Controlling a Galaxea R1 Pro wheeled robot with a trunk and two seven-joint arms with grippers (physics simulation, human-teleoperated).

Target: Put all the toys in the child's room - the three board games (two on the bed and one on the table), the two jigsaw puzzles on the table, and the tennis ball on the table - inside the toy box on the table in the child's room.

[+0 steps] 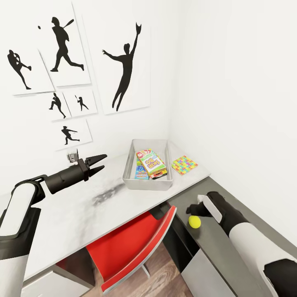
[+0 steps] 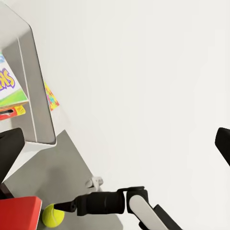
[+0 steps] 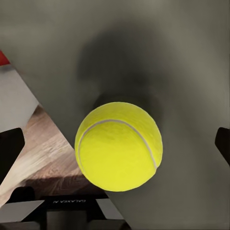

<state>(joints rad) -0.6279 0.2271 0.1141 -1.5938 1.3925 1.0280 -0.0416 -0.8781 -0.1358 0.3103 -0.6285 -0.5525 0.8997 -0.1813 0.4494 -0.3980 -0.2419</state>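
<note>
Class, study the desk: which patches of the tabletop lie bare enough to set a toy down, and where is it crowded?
Bare: the wide stretch of table between the left gripper and the red chair. Crowded: inside the toy box, where board games are stacked.

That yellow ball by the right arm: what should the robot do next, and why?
Probably shut the right gripper on the tennis ball. Its fingers stand open on either side of the ball, which lies on the dark grey surface, outside the toy box.
</note>
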